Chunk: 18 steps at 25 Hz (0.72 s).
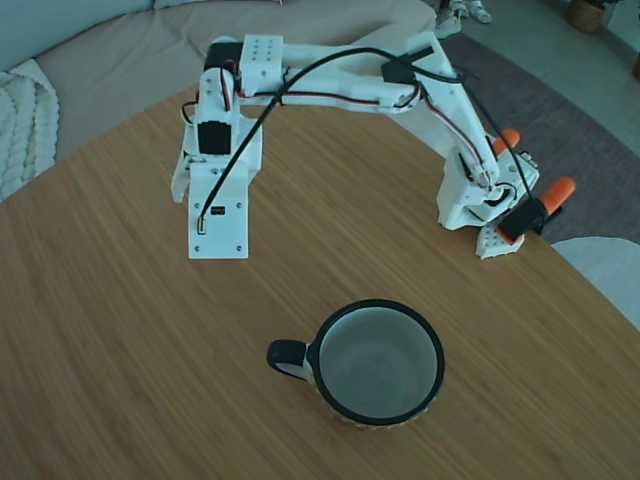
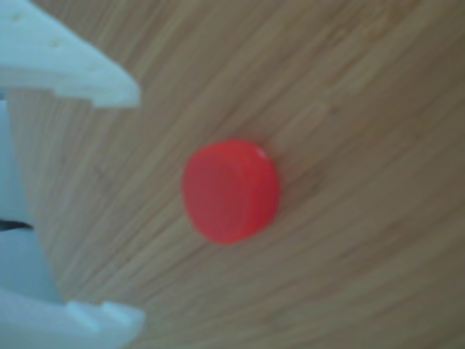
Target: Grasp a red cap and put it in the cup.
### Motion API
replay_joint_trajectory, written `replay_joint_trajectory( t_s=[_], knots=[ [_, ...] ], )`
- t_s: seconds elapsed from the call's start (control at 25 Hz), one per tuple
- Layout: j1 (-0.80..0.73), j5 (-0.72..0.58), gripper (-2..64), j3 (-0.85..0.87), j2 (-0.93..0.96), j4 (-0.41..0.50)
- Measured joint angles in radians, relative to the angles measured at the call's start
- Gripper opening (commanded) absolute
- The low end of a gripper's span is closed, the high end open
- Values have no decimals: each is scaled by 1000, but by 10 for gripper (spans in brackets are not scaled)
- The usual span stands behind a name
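Observation:
The red cap (image 2: 230, 190) lies flat on the wooden table, shown close up in the other view. My gripper (image 2: 129, 207) is open; its two white fingertips (image 2: 120, 87) enter from the left edge, and the cap sits just beyond them, touching neither. In the fixed view the cap is hidden under the white arm (image 1: 330, 85), whose wrist (image 1: 220, 210) hangs low over the table at the upper left. The cup (image 1: 440, 360), a black-rimmed mug with a grey-white inside, stands empty at the lower middle with its black handle (image 1: 285, 355) pointing left.
The arm's base (image 1: 475, 200) is fixed at the table's right edge by clamps with orange handles (image 1: 556, 190). A beige sofa (image 1: 110, 60) stands behind the table. Bare wood (image 1: 120, 350) lies between the wrist and the cup.

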Motion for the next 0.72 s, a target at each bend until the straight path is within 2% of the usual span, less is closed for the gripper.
replay_joint_trajectory(
  t_s=[0.2, 0.72],
  knots=[
    [6, 0, 341, -34, -58, 0],
    [5, -38, 343, -37, -64, -8]
  ],
)
